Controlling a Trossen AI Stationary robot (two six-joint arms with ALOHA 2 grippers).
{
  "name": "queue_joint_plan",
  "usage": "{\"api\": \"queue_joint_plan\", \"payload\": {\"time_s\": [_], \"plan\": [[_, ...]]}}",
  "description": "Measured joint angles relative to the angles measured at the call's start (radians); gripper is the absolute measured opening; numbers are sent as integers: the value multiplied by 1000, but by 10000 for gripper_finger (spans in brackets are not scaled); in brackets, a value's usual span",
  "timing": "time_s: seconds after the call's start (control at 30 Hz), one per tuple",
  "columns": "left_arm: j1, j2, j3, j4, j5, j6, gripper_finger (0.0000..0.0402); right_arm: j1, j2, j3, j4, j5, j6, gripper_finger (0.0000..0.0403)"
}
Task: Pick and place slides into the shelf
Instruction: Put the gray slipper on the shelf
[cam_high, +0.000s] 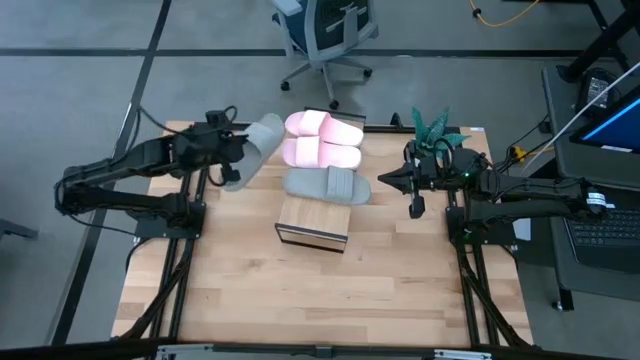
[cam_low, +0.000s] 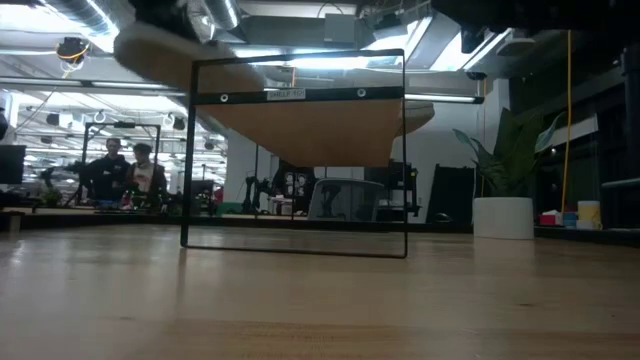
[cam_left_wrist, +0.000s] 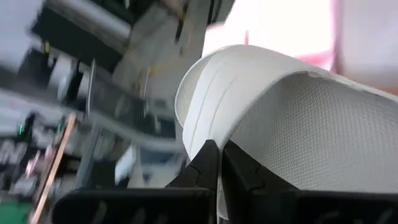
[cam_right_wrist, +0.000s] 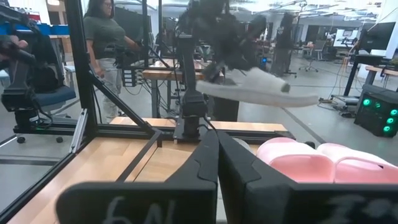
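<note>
On the shelf (cam_high: 313, 225), which stands near the middle of the tabletop (cam_high: 300, 300), three slides are seen lying side by side in the high view: two pale pink slides (cam_high: 322, 139) at the shelf's far end and one grey-green slide (cam_high: 327, 185) just beside them, toward the bare wooden part of the shelf top. The nearer pink slide is touched along its side by the grey-green one. The fourth slide (cam_high: 253, 149), also grey-green, is held in the air by the left end effector (cam_high: 228, 150), to the left of the shelf's far end and close to the pink pair. It is tilted, with one end raised. In the left wrist view the two dark fingers (cam_left_wrist: 205, 165) are seen pressed together on the thin edge of this slide's strap, so the left end effector is closed and gripping it. In the right wrist view the same held slide (cam_right_wrist: 255, 87) is seen hanging above the level of the pink slides (cam_right_wrist: 311, 163).

To the right of the shelf, level with the resting slides, the right end effector (cam_high: 383, 180) is held apart from them, its fingers (cam_right_wrist: 208, 165) closed together with nothing between them. Beyond the shelf, a small green plant (cam_high: 433, 130) is seen on the tabletop's far right edge.
</note>
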Motion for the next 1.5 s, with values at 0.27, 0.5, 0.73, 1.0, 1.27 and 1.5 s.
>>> {"api": "queue_joint_plan", "payload": {"time_s": [0.27,0.5,0.73,1.0,1.27,1.5], "plan": [[-118,0,40,176,121,206,0,0,0,0,21,0,1,4],[-202,47,40,248,204,406,0,0,0,0,46,19,2,4],[-263,103,40,320,273,606,0,0,0,0,53,62,19,4],[-275,138,40,394,404,658,0,0,0,0,59,62,32,4],[-275,184,40,414,460,734,0,0,0,0,89,62,34,4],[-275,255,111,405,526,733,0,0,0,0,88,62,68,4]]}}
